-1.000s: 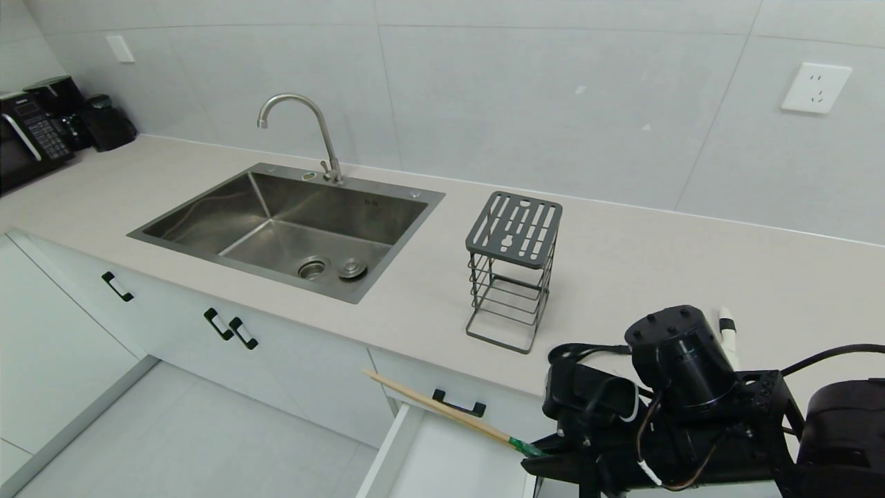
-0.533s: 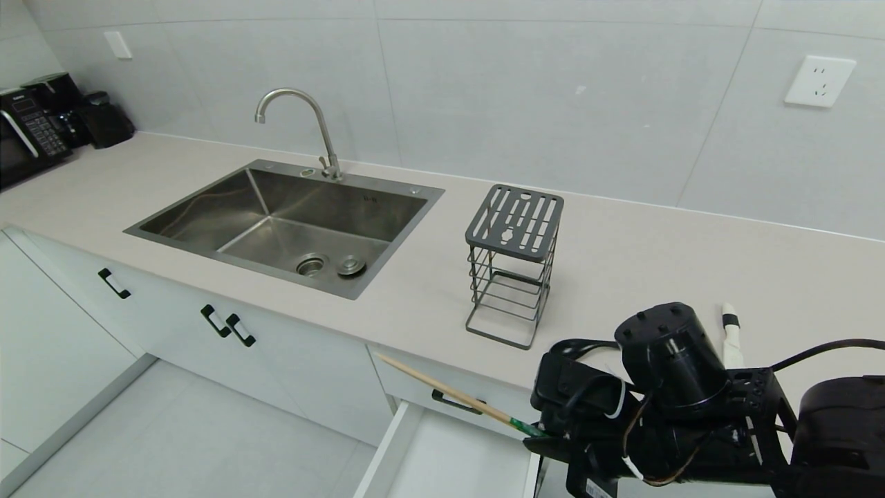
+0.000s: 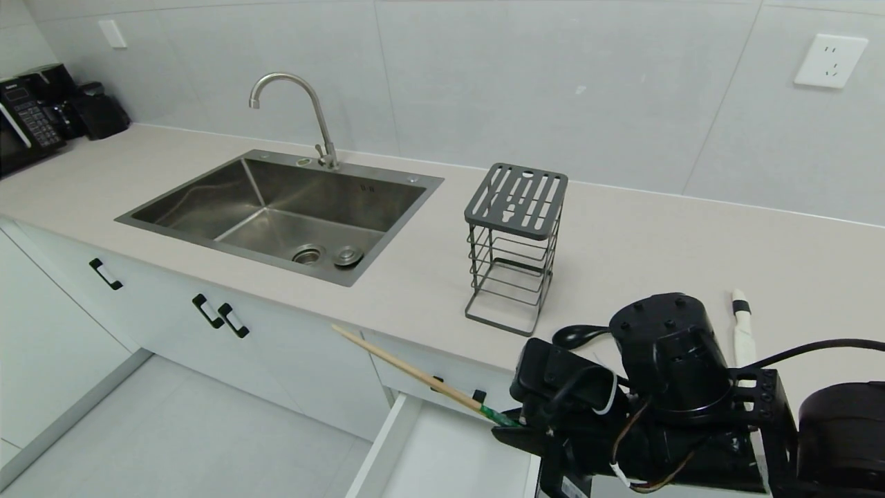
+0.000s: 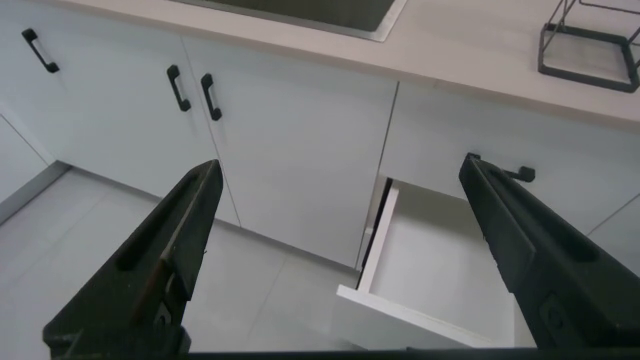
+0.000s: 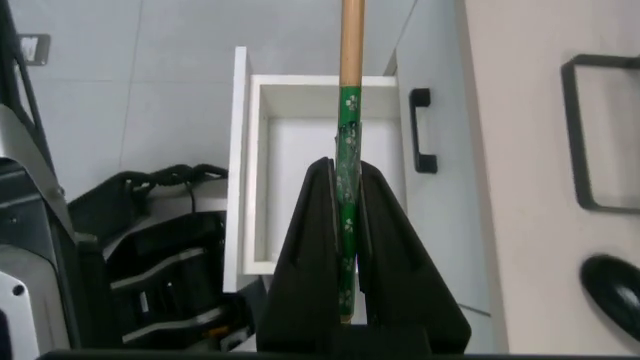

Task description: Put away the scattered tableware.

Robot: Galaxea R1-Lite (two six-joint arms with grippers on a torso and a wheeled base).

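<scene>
- The right gripper (image 3: pixel 510 434) was seen low in the head view, in front of the counter edge. Its jaws were clenched on the green patterned end of a wooden chopstick (image 3: pixel 408 370).
- In the right wrist view the two fingers (image 5: pixel 322 215) were pressed against the chopstick (image 5: pixel 351 40) from both sides. Whether one stick or a pair was held could not be told.
- The chopstick was held in the air, touching nothing else. Its pale free end pointed away from the gripper toward the robot's left, and the shaft was seen above the white drawer (image 5: pixel 245 170).
- The drawer (image 3: pixel 387 449) was pulled open under the countertop (image 3: pixel 622 263).
- The left gripper (image 4: pixel 338 170) was released, with the jaws spread wide and nothing between them. It was aimed at the cabinet fronts and the open drawer (image 4: pixel 375 250).
- A dark wire cutlery rack (image 3: pixel 515 249) stood upright on the countertop, to the right of the steel sink (image 3: pixel 207 207).
- A black spoon (image 3: pixel 570 335) lay near the counter edge — just beside the rack.
- A white-handled utensil with a black band (image 3: pixel 741 328) lay further right on the countertop.
</scene>
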